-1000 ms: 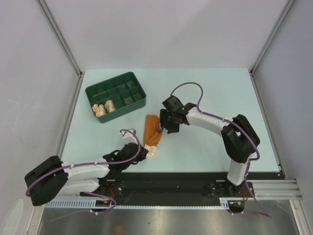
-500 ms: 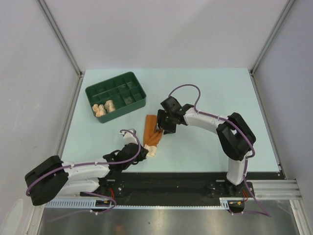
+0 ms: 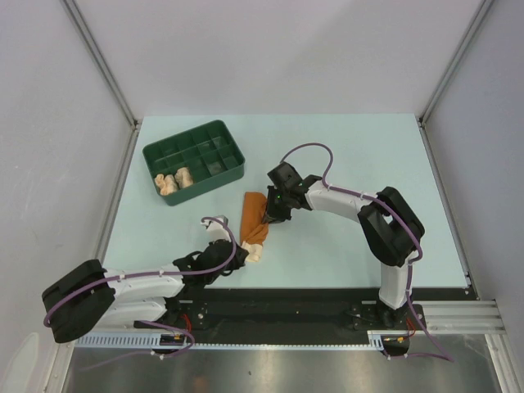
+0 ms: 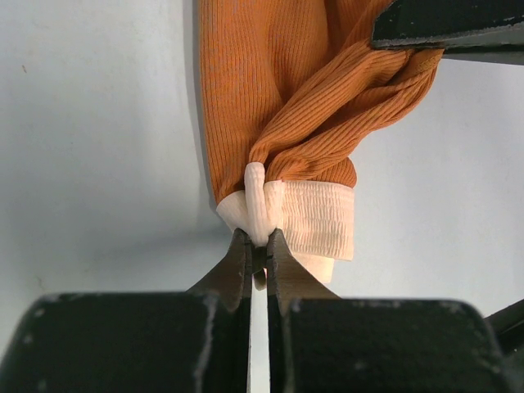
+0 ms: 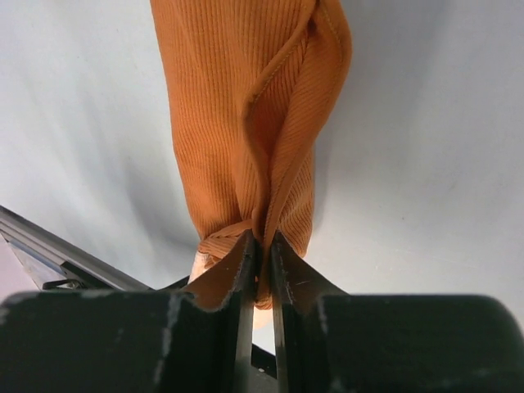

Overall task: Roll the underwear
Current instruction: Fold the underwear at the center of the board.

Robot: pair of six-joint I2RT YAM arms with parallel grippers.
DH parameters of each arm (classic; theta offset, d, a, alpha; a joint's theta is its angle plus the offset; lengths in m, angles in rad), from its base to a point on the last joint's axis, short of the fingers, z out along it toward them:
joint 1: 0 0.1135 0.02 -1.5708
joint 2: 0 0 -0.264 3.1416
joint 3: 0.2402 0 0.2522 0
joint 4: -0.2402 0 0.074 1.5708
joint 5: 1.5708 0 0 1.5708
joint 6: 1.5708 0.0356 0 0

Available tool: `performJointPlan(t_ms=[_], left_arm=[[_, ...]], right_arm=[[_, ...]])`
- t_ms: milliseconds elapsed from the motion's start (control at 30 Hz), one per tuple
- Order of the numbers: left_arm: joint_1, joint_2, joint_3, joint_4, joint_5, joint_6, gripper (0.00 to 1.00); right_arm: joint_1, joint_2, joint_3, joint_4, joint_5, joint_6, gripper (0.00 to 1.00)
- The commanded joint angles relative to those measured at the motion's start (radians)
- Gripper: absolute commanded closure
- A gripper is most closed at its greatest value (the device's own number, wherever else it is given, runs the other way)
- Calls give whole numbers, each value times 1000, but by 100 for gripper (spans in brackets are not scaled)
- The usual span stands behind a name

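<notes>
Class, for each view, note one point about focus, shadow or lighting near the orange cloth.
Top external: even light, no glare on the mint-green table. Left wrist: rust-orange ribbed cloth garment sharp, left pincer blurred nearest the lens. Right wrist: soft shadow beside the cloth, right pincer likewise blurred.

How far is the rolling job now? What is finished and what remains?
Done, it seems: two pale bundles sit in the tray. In hand: the orange piece is stretched out, unrolled, the left tool shut on its cream edge, the right tool shut on its right side edge. Left: roll it.
</notes>
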Motion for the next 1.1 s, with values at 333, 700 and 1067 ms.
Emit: performJointPlan(t_ms=[333,700,1067], left_arm=[[-33,-29,-38,-101,-23,-5,100],[-43,-100,-73,-124,-38,-22,100],[-44,-143,-98,-190,-29,-84,100]], right_arm=[[56,169,340,-148,93,-64,89],[89,401,659,-306,165,-112,88],[74,477,737,-324,176,-139,58]])
